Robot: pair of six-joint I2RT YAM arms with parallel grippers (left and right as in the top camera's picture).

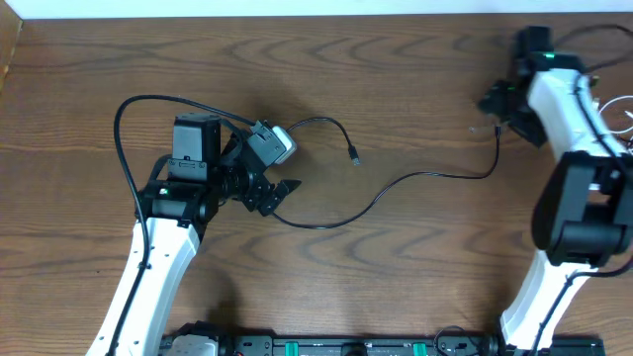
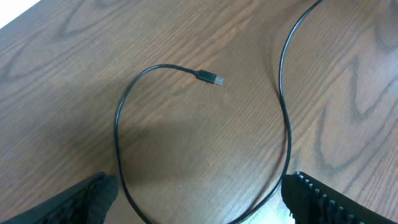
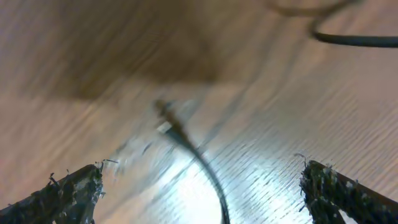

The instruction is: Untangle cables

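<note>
Wooden table (image 1: 396,79) bears a loose black cable (image 1: 435,174).

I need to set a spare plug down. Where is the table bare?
Bare: the far strip of table between left claw and right claw, and the near stretch below the black cable. Crowded: around the left claw, where the cable loops.

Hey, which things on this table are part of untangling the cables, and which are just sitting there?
Part of the job: black cable; white cable, barely visible at the right edge.
Just there: left arm's own thick black wire; wooden table.
</note>
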